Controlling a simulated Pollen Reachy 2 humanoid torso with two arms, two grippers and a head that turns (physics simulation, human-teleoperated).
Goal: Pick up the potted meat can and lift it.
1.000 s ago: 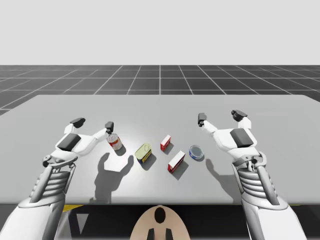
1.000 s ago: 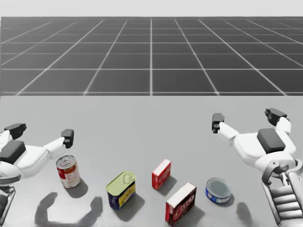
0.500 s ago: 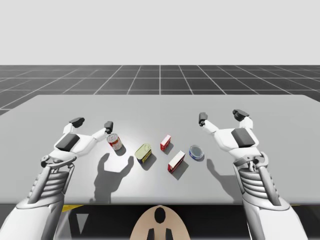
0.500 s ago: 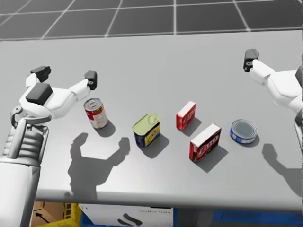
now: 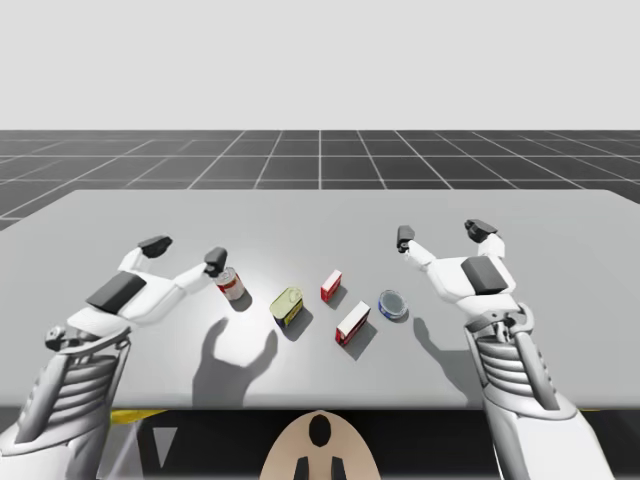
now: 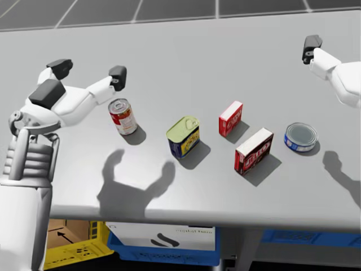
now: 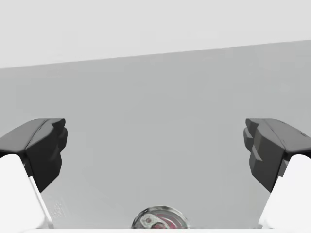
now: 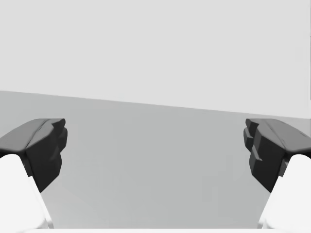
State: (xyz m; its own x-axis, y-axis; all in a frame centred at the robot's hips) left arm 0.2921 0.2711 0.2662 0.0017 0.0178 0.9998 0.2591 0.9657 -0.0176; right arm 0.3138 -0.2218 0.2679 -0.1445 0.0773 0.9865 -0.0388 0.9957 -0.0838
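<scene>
The potted meat can (image 5: pixel 287 305) (image 6: pixel 183 135) is a small rectangular can with a yellow-green top and blue sides. It stands upright near the middle of the table. My left gripper (image 5: pixel 185 250) (image 6: pixel 88 72) (image 7: pixel 155 150) hovers open to its left, above a red round can (image 5: pixel 230 284) (image 6: pixel 122 116) whose top (image 7: pixel 158 222) shows under the fingers. My right gripper (image 5: pixel 441 234) (image 8: pixel 155 150) hangs open over the table's right part, well apart from the meat can, with nothing between its fingers. One right fingertip (image 6: pixel 309 47) shows in the head view.
On the grey table (image 5: pixel 320 215), right of the meat can, stand a small red box (image 5: pixel 331 286) (image 6: pixel 230 118), a larger red box (image 5: pixel 352 323) (image 6: pixel 253 151) and a flat blue tin (image 5: pixel 393 303) (image 6: pixel 300 137). Yellow (image 6: pixel 67 248) and blue (image 6: pixel 163 251) crates sit under the front edge.
My head has turned further down onto the table. My left arm has drawn back and left a little, its gripper staying over the red can. The right arm has not moved.
</scene>
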